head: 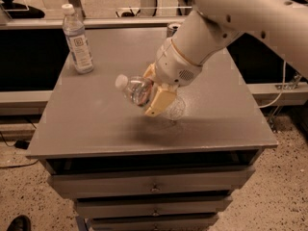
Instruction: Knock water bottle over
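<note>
The water bottle (133, 87), stout, clear and ribbed with a white cap, leans steeply over the middle of the grey table (91, 124). Its cap points left and is raised, and its base is low on the table to the right. My gripper (149, 94) is right against the bottle's middle and reaches in from the upper right on the big white arm. Its tan front part covers the bottle's lower body and label.
A taller, slim bottle with a white rectangular label (78, 40) stands upright at the table's back left corner. A silver drink can (172, 29) stands at the back edge, partly behind my arm. Drawers sit below the tabletop.
</note>
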Available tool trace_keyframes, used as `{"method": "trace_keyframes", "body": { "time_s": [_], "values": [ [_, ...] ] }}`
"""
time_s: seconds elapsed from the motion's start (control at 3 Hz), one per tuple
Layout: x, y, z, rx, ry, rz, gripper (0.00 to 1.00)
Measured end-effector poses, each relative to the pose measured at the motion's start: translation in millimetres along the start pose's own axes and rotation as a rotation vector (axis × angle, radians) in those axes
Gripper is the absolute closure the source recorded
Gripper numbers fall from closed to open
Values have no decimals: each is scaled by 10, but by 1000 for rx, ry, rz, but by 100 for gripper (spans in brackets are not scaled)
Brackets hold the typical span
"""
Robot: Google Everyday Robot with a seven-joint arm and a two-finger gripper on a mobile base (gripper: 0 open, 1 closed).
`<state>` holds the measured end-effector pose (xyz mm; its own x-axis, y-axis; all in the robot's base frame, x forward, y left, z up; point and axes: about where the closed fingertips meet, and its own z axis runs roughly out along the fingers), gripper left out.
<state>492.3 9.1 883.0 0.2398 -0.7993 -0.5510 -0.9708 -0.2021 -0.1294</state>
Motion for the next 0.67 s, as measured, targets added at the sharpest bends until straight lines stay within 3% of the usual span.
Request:
{"method": "trace_keyframes", "body": {
  "time_s": [0.33, 0.67],
  "values": [
    [48, -50, 91, -8, 74, -5, 100],
    [102, -151, 218, 0, 129, 38, 100]
  ]
}}
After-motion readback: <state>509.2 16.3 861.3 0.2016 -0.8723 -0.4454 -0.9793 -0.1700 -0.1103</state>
